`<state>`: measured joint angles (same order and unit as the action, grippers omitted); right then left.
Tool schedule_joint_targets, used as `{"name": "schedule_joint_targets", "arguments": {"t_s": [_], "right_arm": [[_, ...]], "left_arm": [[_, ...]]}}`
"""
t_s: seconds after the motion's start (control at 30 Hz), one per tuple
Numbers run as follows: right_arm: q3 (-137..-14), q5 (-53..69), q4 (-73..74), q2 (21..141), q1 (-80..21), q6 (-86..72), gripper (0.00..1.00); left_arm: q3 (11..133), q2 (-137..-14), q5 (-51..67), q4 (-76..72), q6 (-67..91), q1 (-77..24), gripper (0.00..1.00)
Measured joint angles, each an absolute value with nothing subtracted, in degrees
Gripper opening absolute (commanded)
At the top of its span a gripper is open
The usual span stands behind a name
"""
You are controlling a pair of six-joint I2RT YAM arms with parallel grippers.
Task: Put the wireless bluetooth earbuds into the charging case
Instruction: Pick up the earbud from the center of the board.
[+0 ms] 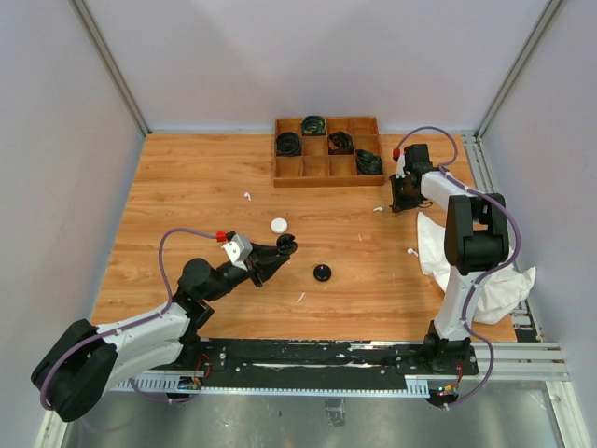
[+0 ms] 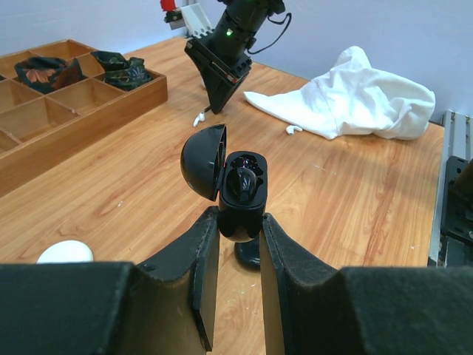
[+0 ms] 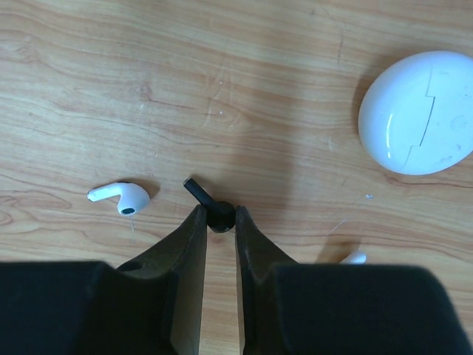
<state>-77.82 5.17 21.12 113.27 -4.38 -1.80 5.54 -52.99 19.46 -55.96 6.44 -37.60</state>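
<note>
My left gripper [image 2: 234,229] is shut on a black charging case [image 2: 242,196], held above the table with its lid [image 2: 203,161] swung open to the left. A dark earbud [image 2: 244,180] sits in one of its wells. In the top view this case [image 1: 284,245] is left of centre. My right gripper [image 3: 220,222] is down at the table, shut on the head of a black earbud [image 3: 219,216] whose stem [image 3: 196,188] points up-left. A white earbud [image 3: 120,196] lies just left of it. In the top view the right gripper [image 1: 403,201] is at the right rear.
A white rounded case [image 3: 417,111] lies to the upper right of the right gripper, and another white earbud [image 3: 355,257] peeks past its finger. A second black case [image 1: 323,273] and a white case [image 1: 279,225] sit mid-table. A wooden tray [image 1: 326,173] stands at the back, a white cloth [image 1: 485,280] at the right.
</note>
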Motion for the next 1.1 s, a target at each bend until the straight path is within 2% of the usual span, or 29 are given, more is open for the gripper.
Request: {"name": "schedule_joint_targets", "arguments": {"t_s": [0.17,0.33,0.57,0.8,1.1], "right_arm": [[-75.3,6.3,21.6,111.0,-4.8,-0.1,0.16],[-69.1,6.5,24.1,102.8,-7.2,0.3,0.17],[-63.2,6.6,27.5,92.7,-18.0,0.5,0.19],[-58.8,6.8,29.6,91.7,-29.0,1.9,0.19],[-57.7,6.5,30.9,93.8,-35.9,4.4,0.24]], "left_arm": [[5.5,-53.0,20.0,-56.0,6.4,-37.6,0.00],[5.5,-52.8,20.6,-56.0,6.1,-37.6,0.00],[5.5,-52.2,21.6,-56.2,5.5,-37.6,0.00],[5.5,-54.5,22.8,-56.9,5.6,-37.6,0.00],[4.1,-52.8,22.5,-59.8,6.0,-37.6,0.00]]}}
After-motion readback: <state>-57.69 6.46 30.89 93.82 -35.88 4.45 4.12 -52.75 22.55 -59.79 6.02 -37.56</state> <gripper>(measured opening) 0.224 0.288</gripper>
